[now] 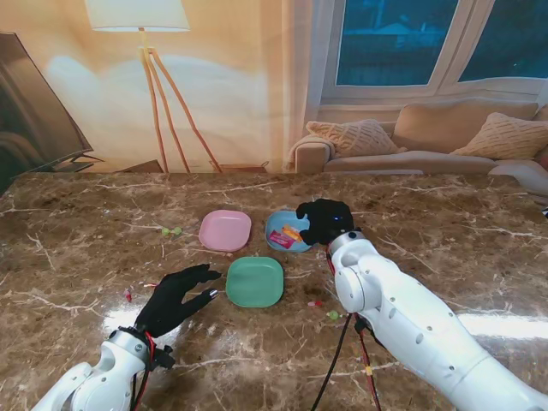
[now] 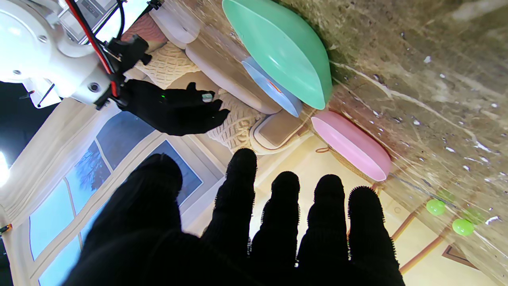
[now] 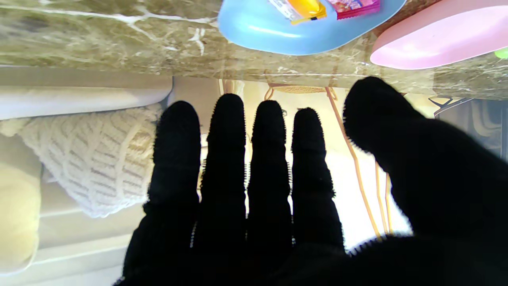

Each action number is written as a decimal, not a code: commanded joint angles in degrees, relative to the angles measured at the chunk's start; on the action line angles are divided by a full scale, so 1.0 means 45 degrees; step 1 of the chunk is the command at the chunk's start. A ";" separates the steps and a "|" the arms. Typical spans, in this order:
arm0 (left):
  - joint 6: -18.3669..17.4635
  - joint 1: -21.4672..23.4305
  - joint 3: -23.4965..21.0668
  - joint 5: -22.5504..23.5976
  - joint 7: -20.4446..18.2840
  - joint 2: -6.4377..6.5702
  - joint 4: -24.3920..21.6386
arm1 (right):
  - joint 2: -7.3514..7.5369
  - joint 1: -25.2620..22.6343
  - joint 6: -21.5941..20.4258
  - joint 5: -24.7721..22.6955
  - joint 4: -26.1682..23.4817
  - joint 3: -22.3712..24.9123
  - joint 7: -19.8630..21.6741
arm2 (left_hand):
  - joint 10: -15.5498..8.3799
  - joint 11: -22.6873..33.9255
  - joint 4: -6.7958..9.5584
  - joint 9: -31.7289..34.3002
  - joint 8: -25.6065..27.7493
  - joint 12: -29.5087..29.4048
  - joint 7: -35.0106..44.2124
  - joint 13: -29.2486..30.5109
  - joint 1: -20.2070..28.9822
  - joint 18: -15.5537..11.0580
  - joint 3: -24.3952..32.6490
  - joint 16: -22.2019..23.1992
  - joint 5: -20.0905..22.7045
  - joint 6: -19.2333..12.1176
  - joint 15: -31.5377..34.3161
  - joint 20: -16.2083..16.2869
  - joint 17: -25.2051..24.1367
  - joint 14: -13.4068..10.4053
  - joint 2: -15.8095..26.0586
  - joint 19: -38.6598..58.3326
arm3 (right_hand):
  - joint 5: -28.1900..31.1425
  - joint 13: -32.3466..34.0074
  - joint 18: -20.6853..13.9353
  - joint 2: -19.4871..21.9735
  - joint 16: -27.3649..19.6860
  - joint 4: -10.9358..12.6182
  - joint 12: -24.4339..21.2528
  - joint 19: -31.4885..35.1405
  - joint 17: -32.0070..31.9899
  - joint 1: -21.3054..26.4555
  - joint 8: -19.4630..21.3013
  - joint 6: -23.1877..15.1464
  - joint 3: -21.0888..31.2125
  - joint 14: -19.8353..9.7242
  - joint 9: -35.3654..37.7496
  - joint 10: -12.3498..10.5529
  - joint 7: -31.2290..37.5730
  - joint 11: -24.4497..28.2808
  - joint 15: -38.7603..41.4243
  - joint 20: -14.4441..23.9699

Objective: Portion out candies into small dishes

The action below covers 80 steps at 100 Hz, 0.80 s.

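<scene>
Three small dishes sit in a cluster on the brown marbled surface [image 1: 445, 231]. The blue dish [image 1: 286, 231], farthest right of the three, carries the candies: an orange-yellow wrapped piece [image 3: 306, 8] and a pink-red packet [image 3: 352, 4] lie side by side in its bowl, with a pale clear wrapper just beside the orange one. The pink dish [image 1: 225, 229] sits just left of the blue one and shows a bare bowl. The green dish [image 1: 255, 281] lies nearer to me, between the two hands, and it too looks bare.

Loose candies dot the surface: two round lime-green ones [image 2: 448, 216] lie left of the pink dish, and a few small red and green bits [image 1: 324, 308] lie near the green dish, too small to make out properly.

The right hand [image 1: 325, 221] hovers at the right rim of the blue dish; its wrist view shows the fingers [image 3: 230, 159] straight, side by side, thumb apart, gripping nothing. The left hand [image 1: 177, 298] hangs just left of the green dish, fingers [image 2: 242, 190] spread and holding nothing.
</scene>
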 commanded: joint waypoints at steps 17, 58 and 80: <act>-0.0052 0.0009 0.0147 0.0070 0.0134 -0.0021 0.0087 | 0.0627 -0.2681 -0.0485 -0.1089 -0.2202 0.1857 0.0274 | -0.0025 -0.0109 -0.0213 -0.0450 0.0117 -0.0107 0.0048 -0.0209 0.0209 -0.0466 -0.0220 -0.0128 0.0087 -0.0157 -0.0287 -0.0183 -0.0152 -0.0352 0.0472 -0.0287 | 0.0801 0.1552 -0.0258 -0.0462 -0.0486 0.0365 -0.0396 -0.0218 0.0906 -0.0489 0.0328 -0.0411 -0.0140 -0.0430 0.1141 -0.0184 0.0222 -0.0398 -0.0615 -0.0478; -0.0092 -0.0030 0.0328 0.0152 0.0293 -0.0038 0.0111 | 0.0861 -0.6954 -0.1105 -0.2532 -0.4750 0.4171 -0.0353 | -0.0034 -0.0112 -0.0217 -0.0454 0.0109 -0.0108 0.0028 -0.0197 0.0201 -0.0448 -0.0227 -0.0130 0.0062 -0.0121 -0.0288 -0.0196 -0.0155 -0.0377 0.0477 -0.0312 | 0.1432 0.2419 -0.0341 -0.1233 -0.0325 0.0123 -0.0333 0.0261 0.1621 -0.0672 0.0365 -0.0466 -0.0262 -0.0280 0.1958 -0.0087 0.0404 -0.0510 -0.0521 -0.0470; -0.0111 -0.0019 0.0375 0.0187 0.0357 -0.0045 0.0121 | 0.0896 -0.8205 -0.1246 -0.2802 -0.5158 0.4696 -0.0609 | -0.0017 -0.0124 -0.0217 -0.0463 0.0105 -0.0111 0.0019 -0.0202 0.0191 -0.0452 -0.0231 -0.0131 0.0060 -0.0114 -0.0293 -0.0201 -0.0154 -0.0375 0.0475 -0.0323 | 0.1464 0.2408 -0.0315 -0.1882 -0.0157 -0.0007 -0.0208 0.0331 0.1625 -0.0659 0.0396 -0.0482 -0.0182 -0.0234 0.1976 -0.0085 0.0417 -0.0560 -0.0481 -0.0472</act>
